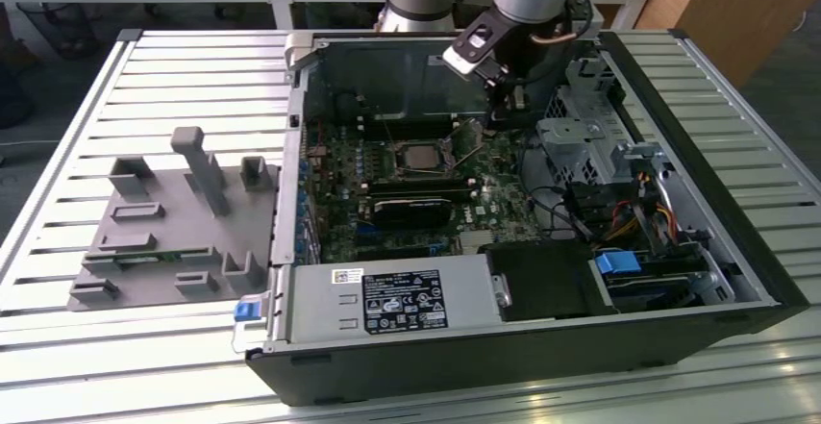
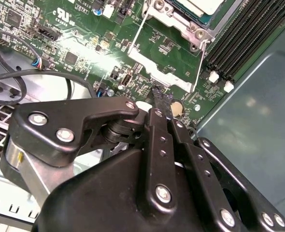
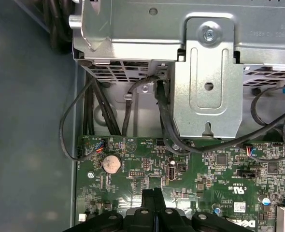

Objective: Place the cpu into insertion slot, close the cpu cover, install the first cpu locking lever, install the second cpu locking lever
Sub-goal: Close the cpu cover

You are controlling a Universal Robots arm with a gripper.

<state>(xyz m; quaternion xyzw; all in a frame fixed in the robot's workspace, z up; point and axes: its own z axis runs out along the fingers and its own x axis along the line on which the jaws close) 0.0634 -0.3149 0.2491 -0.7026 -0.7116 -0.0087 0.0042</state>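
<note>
Cpu (image 2: 204,5) seated in slot (image 1: 396,155), cover (image 2: 181,21) looks down over it. Tool (image 2: 159,95) hangs just beside slot, on the exterior view's right of it, closed up, nothing visibly gripped. Thin lever (image 2: 203,63) runs along slot's edge, long axis pointing toward tool tips.

Gripper (image 2: 160,94) nr cpu (image 1: 418,156), over board (image 1: 498,191)

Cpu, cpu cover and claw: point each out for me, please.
cpu (image 1: 421,158): exterior view, middle of its face.
cpu cover (image 2: 178,21): second wrist view, silvery frame edge beside the cpu.
claw (image 3: 154,192): first wrist view, midway between its shut fingertips.
</note>
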